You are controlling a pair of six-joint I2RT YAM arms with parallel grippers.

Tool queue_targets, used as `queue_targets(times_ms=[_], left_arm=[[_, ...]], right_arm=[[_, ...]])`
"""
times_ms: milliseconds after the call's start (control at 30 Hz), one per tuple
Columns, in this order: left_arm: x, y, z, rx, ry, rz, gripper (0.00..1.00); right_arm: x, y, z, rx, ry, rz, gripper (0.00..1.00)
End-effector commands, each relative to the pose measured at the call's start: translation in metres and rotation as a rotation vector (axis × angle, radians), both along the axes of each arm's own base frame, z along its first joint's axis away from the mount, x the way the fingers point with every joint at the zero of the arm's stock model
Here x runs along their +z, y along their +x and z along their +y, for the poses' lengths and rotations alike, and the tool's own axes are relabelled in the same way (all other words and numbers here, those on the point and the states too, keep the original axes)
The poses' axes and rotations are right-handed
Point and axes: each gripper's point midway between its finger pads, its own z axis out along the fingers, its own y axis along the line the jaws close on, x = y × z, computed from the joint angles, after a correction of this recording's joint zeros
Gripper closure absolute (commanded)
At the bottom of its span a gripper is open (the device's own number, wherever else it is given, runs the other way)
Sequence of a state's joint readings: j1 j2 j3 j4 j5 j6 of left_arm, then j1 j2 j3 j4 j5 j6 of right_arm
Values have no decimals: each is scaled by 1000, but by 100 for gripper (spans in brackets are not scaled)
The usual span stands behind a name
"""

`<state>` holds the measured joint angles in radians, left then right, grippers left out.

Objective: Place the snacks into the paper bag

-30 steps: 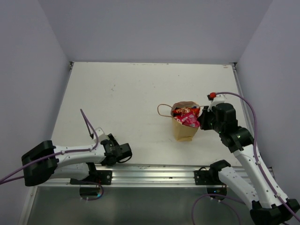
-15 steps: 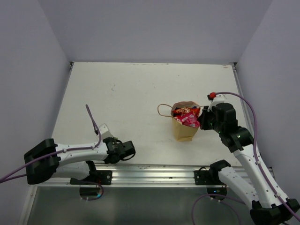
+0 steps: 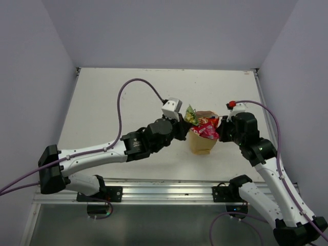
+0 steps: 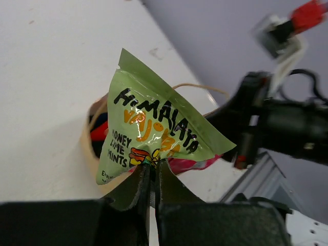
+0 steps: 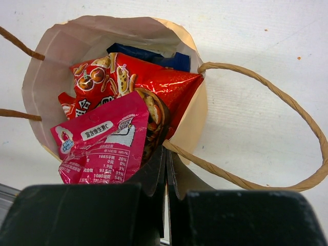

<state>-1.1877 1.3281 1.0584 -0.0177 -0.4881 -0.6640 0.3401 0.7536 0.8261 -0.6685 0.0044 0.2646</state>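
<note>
We find the left claw [image 4: 151, 178] clenched on the lower edge of one green mint packet [image 4: 154, 128]. It holds the packet above the surface [image 3: 128, 102], at the left rim of the paper bag [image 5: 61, 46], which stands open and upright. The right claw [image 5: 165, 160] is clenched on the bag's near rim beside a handle [image 5: 266, 87], which in our judgement steadies it.

Recommended: bring the packet over the free side of the mouth, lower it edge-first past the protruding packets, then release.

Count in bag:
- Two red packets [image 5: 128, 77]
- One pink packet [image 5: 97, 143]
- One blue packet [image 5: 148, 56]
- Any others are hidden

Bags: one. Handles: two.
</note>
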Motion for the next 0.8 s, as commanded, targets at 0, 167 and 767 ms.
queue_targets(times_ms=[0,167,767], left_arm=[[93,-27,-69,-363,-148,-275,100],[87,-28,-107,-478,-166,-259,100],[-39,46,-96,-288,22,38,100]], right_arm=[[-6,-2,6,26,9,28,100],[-4,-3,4,22,8,18,100],[-5,-3,4,23,7,21,100]])
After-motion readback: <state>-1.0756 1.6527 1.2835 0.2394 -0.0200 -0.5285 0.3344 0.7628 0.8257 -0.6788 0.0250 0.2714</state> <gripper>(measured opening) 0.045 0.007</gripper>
